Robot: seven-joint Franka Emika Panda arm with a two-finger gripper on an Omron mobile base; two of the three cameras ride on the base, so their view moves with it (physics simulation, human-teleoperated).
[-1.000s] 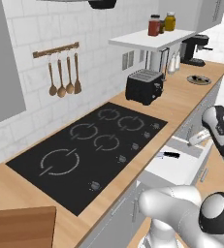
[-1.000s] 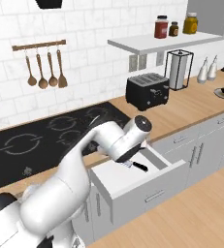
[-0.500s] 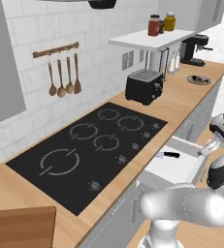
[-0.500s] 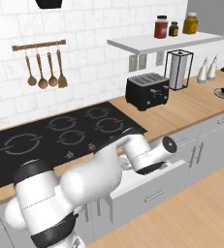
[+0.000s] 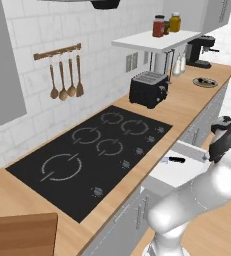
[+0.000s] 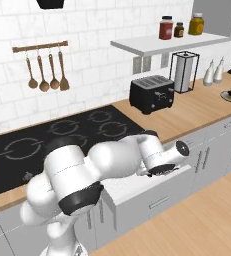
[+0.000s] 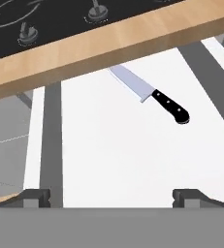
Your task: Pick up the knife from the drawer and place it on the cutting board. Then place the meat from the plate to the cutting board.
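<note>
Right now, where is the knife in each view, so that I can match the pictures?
Left base view: knife right of centre, in the open drawer.
Right base view: I cannot make it out; the arm covers most of the drawer.
Hand view: knife above centre, on the drawer floor.
Shared landmark: the wooden counter edge beside the drawer.

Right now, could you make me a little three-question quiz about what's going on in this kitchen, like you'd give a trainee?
1. True or false: the knife lies inside the open drawer.
2. The gripper is: A) shut on the knife, B) open and holding nothing, C) shut on the toaster.
3. Fill in: the knife's handle is ____ in colour.

Key
1. True. It lies flat on the drawer's white floor, blade tip reaching under the counter edge.
2. B. The fingertips stand wide apart, short of the knife.
3. Black.
</note>
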